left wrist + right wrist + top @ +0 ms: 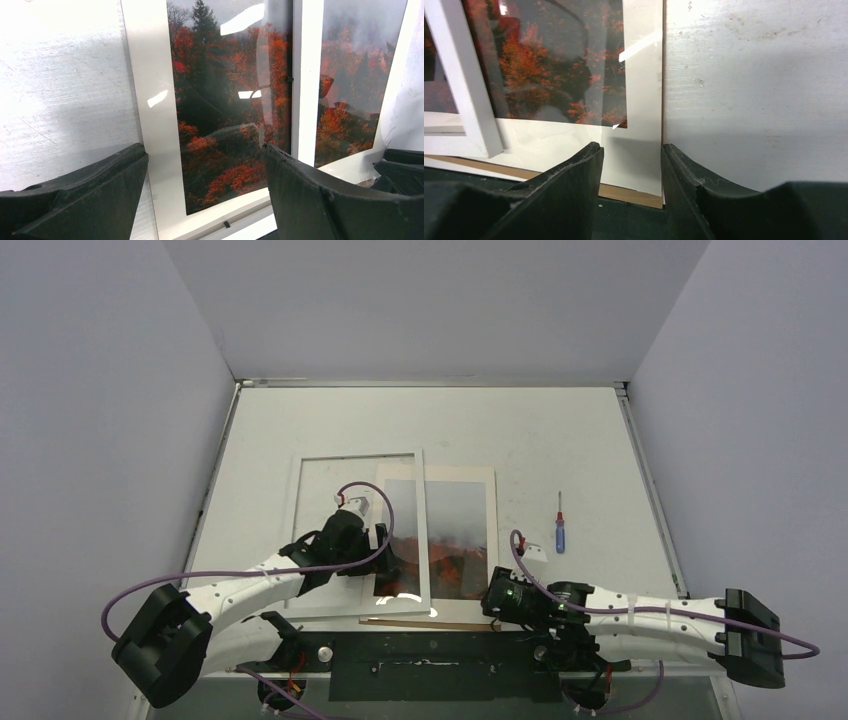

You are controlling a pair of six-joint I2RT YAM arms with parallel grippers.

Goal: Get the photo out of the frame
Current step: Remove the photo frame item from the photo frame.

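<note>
Between the fingers of the right gripper (630,147) lies the near right corner of the photo (554,65). The jaws stand narrow, with a gap, and a brown board (624,191) lies just beneath. Under the left gripper (204,149), whose jaws are wide and empty, lies the frame (306,100). Its right strip crosses the photo.

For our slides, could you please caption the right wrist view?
Right gripper, jaws apart, over the near right corner of the photo; the frame overlaps it at left.
</note>
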